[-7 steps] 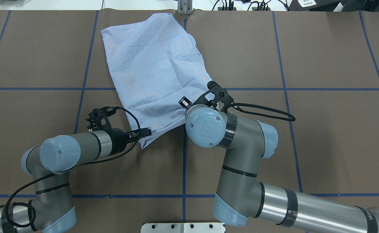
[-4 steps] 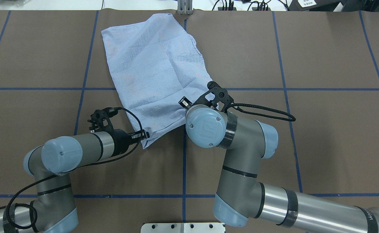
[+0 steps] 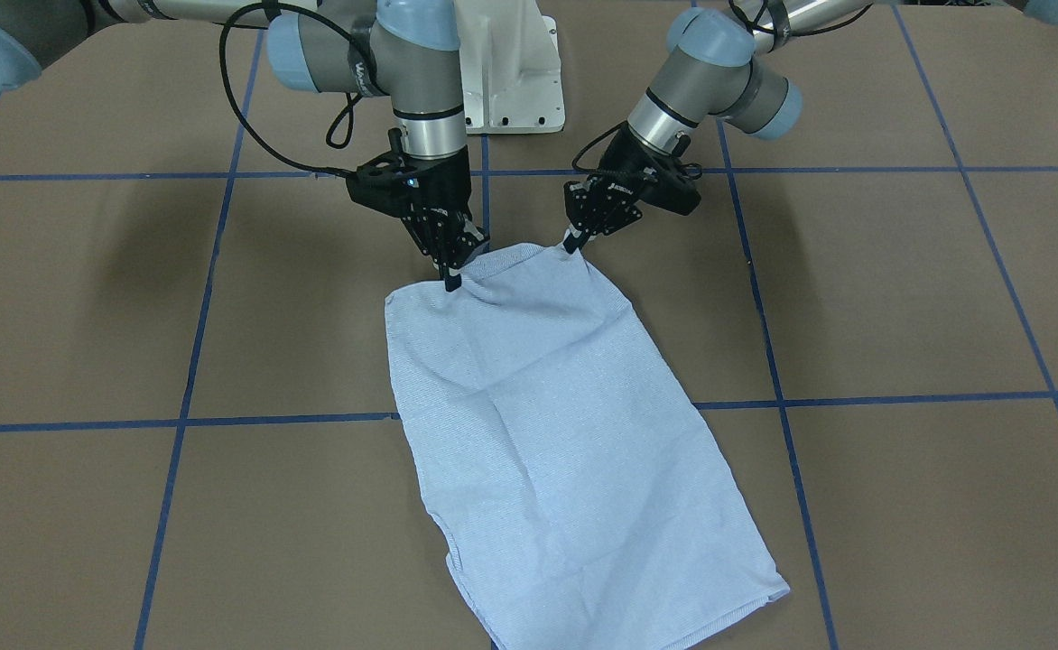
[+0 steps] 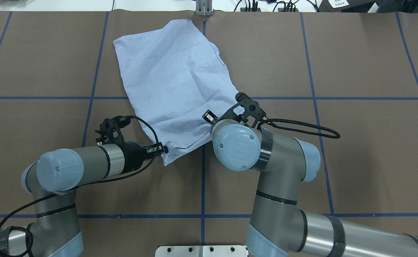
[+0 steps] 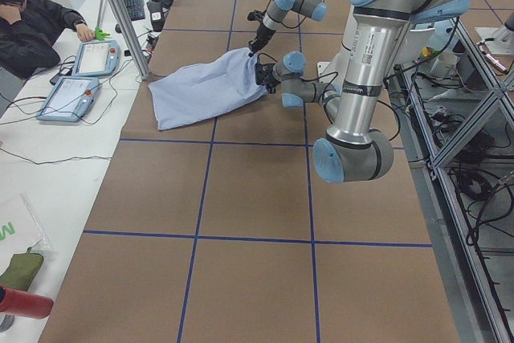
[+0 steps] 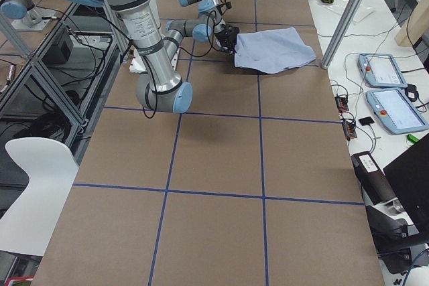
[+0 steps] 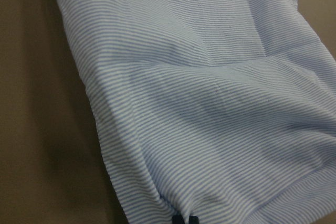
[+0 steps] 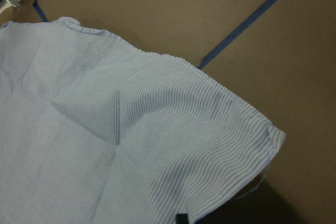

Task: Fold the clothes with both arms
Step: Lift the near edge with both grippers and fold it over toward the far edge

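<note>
Shirt point(image 3: 565, 433) trails down to table point(image 3: 899, 298), base-side edge held up, out front of white base point(image 3: 506, 72). L jaws, R jaws each pinch tight a corner of its base-side edge. Wide brown table shows both sides.

A robotics lab: robot arms point(image 4: 284, 157) stand at a table point(image 4: 366, 157) covered in brown sheet and gridded with blue tape point(image 4: 202, 178), with an aluminium post point(image 5: 120, 18), teach pendants point(image 6: 395, 108) and cables along its far edge.

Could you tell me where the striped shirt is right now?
In the overhead view the shirt lies mostly left of the centre tape line, toward the table's far edge, its near corners pinched by left claw and right claw.
</note>
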Action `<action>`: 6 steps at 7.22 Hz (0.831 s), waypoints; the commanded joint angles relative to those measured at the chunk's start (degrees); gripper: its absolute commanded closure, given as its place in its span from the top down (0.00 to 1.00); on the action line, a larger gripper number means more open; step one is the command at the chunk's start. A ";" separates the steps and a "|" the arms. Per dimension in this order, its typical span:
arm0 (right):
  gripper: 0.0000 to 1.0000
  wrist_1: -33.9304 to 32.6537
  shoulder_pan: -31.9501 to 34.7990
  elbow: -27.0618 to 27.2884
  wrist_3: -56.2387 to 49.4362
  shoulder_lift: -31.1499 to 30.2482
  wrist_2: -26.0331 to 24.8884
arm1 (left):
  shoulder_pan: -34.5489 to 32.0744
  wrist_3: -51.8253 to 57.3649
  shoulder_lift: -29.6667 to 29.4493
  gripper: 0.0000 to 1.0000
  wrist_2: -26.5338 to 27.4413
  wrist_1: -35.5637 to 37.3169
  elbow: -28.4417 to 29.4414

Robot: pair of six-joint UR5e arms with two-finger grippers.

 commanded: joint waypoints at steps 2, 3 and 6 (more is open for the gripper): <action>0.00 -18.43 -9.19 22.31 4.82 -4.70 -3.85 | -0.14 -0.18 6.54 0.00 -5.59 0.22 -14.78; 0.00 -24.84 -12.62 28.29 7.01 -4.61 -5.43 | -0.14 -0.18 9.45 0.00 -7.35 2.74 -21.02; 0.00 -28.87 -12.31 28.38 6.34 -3.48 -6.23 | 0.13 -0.09 5.90 0.00 -9.22 15.13 -25.85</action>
